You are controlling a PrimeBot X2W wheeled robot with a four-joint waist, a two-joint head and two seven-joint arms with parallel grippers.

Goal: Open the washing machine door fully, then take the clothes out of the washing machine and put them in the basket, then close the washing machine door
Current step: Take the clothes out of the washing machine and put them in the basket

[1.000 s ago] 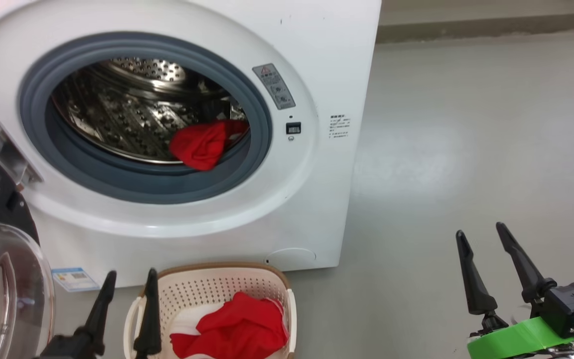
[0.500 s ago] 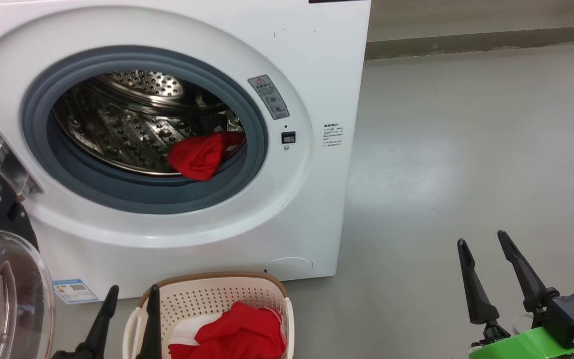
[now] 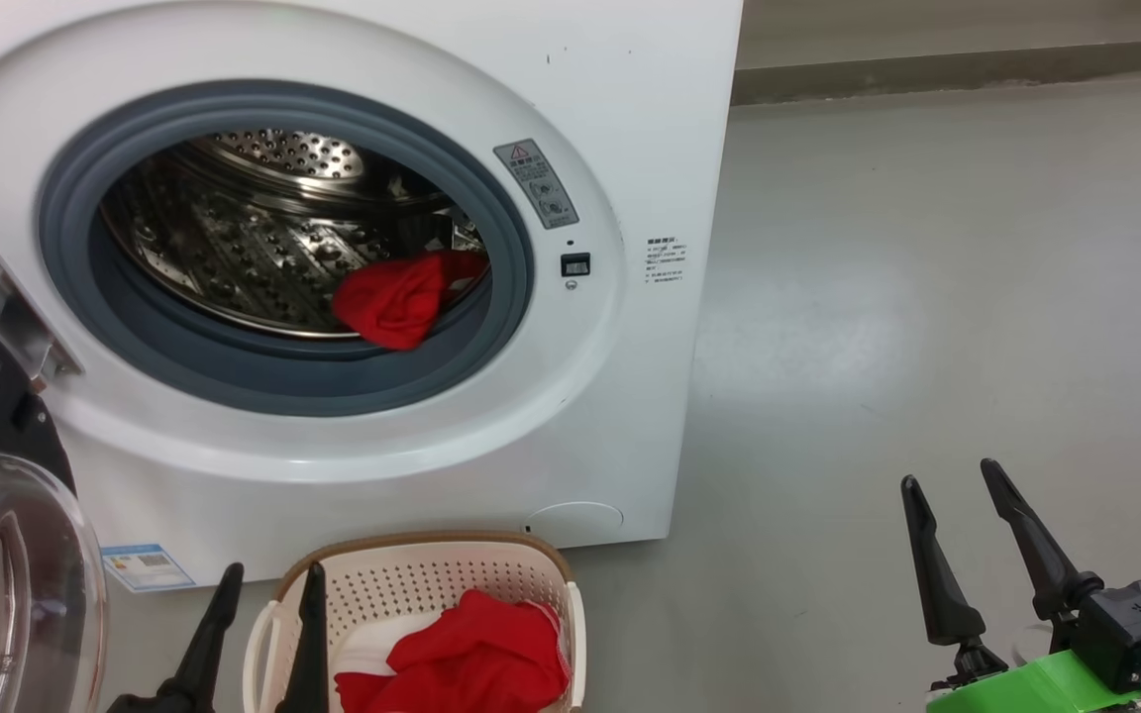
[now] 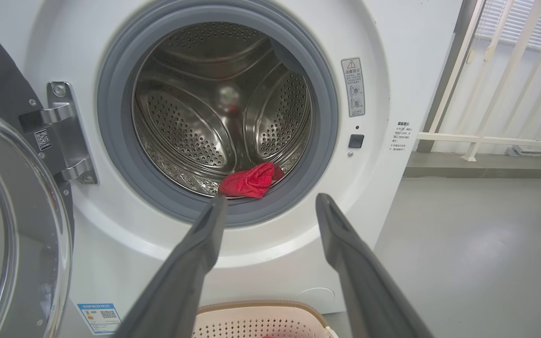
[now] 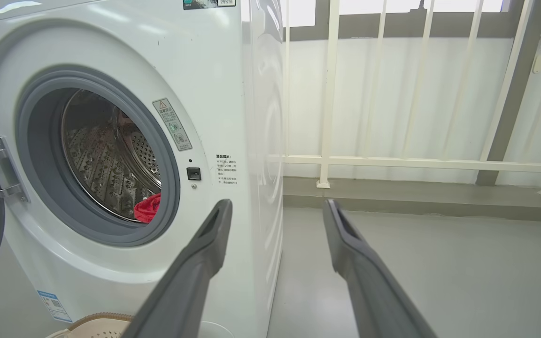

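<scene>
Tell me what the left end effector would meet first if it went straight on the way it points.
The left end effector would probably meet the lower lip of the grey rubber ring, the red garment just behind it; depth is unclear.

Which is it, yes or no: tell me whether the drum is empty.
No, a red garment lies at the front lip of the drum.

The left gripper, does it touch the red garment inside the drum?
Apart. Head view: the left gripper hangs open by the basket, well below the red garment.
</scene>
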